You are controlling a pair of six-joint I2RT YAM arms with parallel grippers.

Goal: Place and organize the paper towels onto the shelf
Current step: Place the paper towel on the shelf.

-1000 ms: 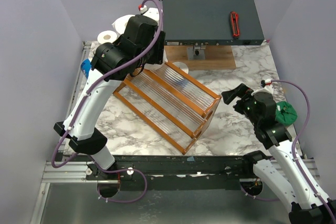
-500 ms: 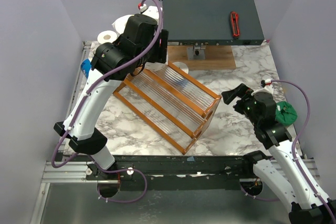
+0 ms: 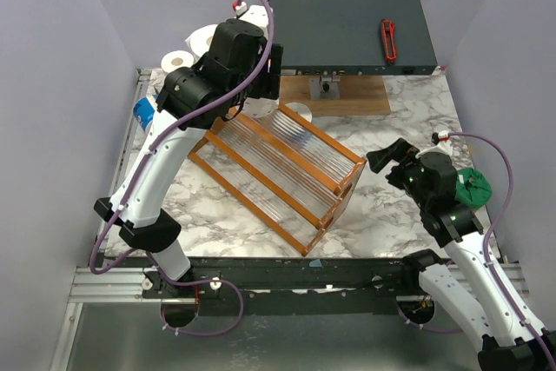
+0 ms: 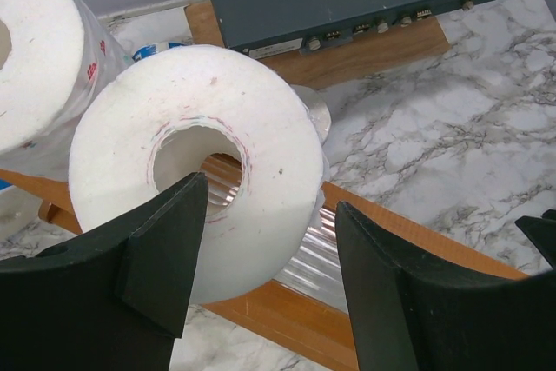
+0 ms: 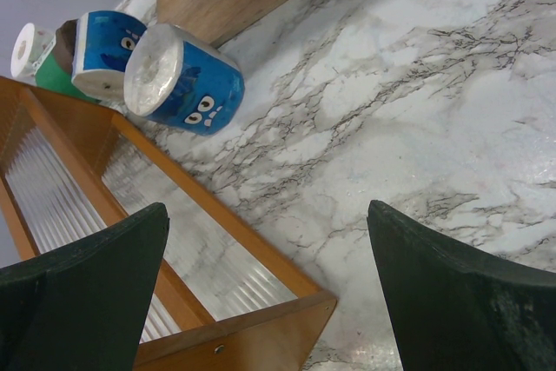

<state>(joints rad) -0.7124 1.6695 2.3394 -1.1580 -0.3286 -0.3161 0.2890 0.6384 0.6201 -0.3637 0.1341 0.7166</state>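
A bare white paper towel roll point(image 4: 269, 110) stands on end on the shelf point(image 4: 287, 310), its hollow core facing the left wrist camera. My left gripper point(image 4: 269, 206) stands open around it, with a clear gap between the right finger and the roll. From above, the left gripper point(image 3: 274, 77) hovers over the far end of the shelf point(image 3: 287, 171), where that roll point(image 3: 301, 111) peeks out. My right gripper point(image 5: 268, 215) is open and holds nothing, beside the shelf's far right corner. Blue-wrapped rolls point(image 5: 187, 80) lie on the table beyond the shelf.
More white rolls point(image 3: 204, 38) sit at the back left, one point(image 4: 35, 67) right beside the placed roll. A dark grey box point(image 3: 347, 30) with a red-handled tool point(image 3: 387, 39) stands at the back. A green bundle point(image 3: 474, 187) lies by the right arm.
The left jaws have spread apart and let go of the white roll, and the left wrist has lifted back slightly. The right arm has not moved.
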